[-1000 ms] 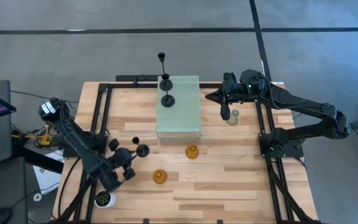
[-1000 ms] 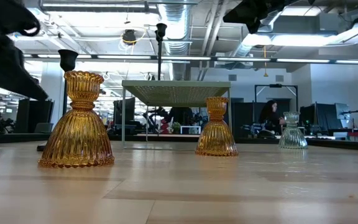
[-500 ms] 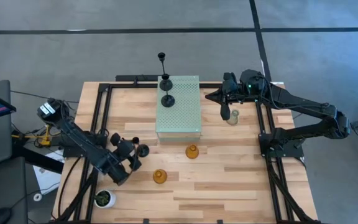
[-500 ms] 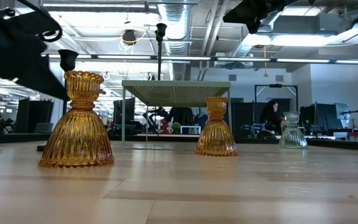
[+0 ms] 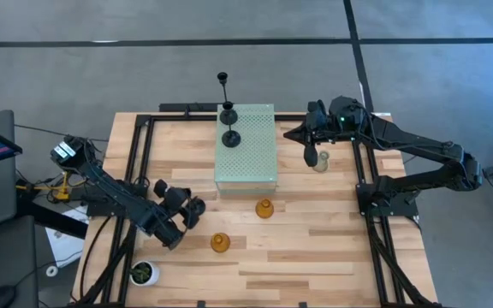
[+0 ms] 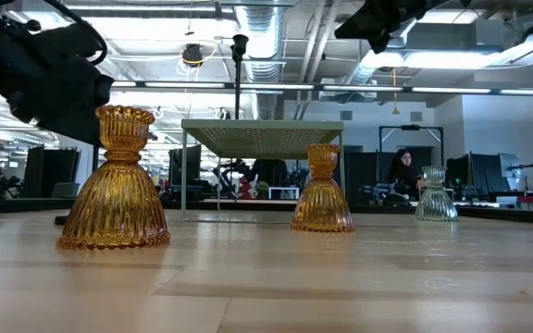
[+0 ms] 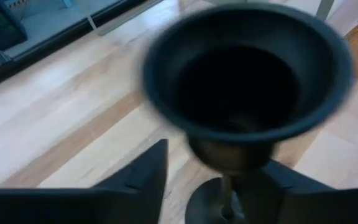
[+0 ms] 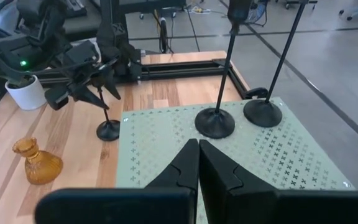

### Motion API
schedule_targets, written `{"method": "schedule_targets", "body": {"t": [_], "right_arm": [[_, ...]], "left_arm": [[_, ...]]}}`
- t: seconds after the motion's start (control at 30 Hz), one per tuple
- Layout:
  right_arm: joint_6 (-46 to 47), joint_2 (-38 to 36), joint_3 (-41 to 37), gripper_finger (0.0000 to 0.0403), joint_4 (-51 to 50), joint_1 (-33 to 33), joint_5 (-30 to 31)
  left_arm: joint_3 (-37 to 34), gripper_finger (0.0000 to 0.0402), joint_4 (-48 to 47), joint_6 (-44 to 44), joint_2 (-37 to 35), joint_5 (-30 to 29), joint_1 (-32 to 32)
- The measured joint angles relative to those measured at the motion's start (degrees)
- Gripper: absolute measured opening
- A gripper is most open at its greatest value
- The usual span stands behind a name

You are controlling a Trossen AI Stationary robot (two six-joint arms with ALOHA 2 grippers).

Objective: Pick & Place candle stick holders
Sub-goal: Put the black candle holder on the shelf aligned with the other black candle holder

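Two black holders (image 5: 229, 137) (image 5: 228, 109) stand by their round bases on the pale green perforated block (image 5: 251, 158). A third black holder (image 8: 109, 129) stands by its base on the table left of the block. My left gripper (image 5: 185, 212) is open, its fingers on either side of this holder's thin stem (image 7: 229, 199), below its cup (image 7: 247, 74). Two amber holders (image 5: 264, 208) (image 5: 220, 243) stand on the table near the front. The pale grey-green holder (image 5: 319, 161) stands right of the block. My right gripper (image 5: 309, 145) is shut and empty, high beside it. My left gripper's fingers (image 7: 135, 180) stand level on either side of the third black holder's stem, just under the cup. I cannot tell whether they touch it. The holder stands upright with its base on the table.
A white pot with a green plant (image 5: 144, 274) stands at the table's near left corner. Black frame rails (image 5: 139, 150) run along the left and right sides. Bare wood lies near the front edge. A person (image 6: 403, 171) sits in the room beyond.
My left gripper has gone toward the table's right and far edges, up to the black holder left of the block, and now has its stem between its fingers. The holder has stayed where it was.
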Motion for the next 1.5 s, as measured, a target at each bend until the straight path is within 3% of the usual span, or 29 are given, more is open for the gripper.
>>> {"method": "schedule_targets", "body": {"t": [0.3,0.4,0.53,0.8,1.1,1.33,1.5], "right_arm": [[0.0,0.0,0.0,0.0,-0.2,0.0,0.0],[0.0,0.0,0.0,0.0,-0.2,0.0,0.0],[0.0,0.0,0.0,0.0,-0.4,0.0,0.0],[0.0,0.0,0.0,0.0,-0.6,0.0,0.0],[0.0,0.0,0.0,0.0,-0.8,0.0,0.0],[-0.6,0.0,0.0,0.0,-0.8,0.0,0.0],[-1.0,0.0,0.0,0.0,-0.8,0.0,0.0]], "left_arm": [[0.3,0.0016,1.4,2.3,-0.4,5.8,0.0],[0.6,0.0016,0.9,3.1,-1.4,8.3,0.0],[4.1,0.0012,0.1,10.7,-3.9,13.6,0.0],[14.2,0.0012,-1.7,20.4,-10.0,14.8,2.3],[24.9,0.0012,-2.0,40.0,-10.8,24.9,14.5],[33.4,0.0012,-1.6,53.5,-8.8,29.0,26.0],[34.7,0.0012,2.1,59.1,-6.4,37.8,35.0]]}}
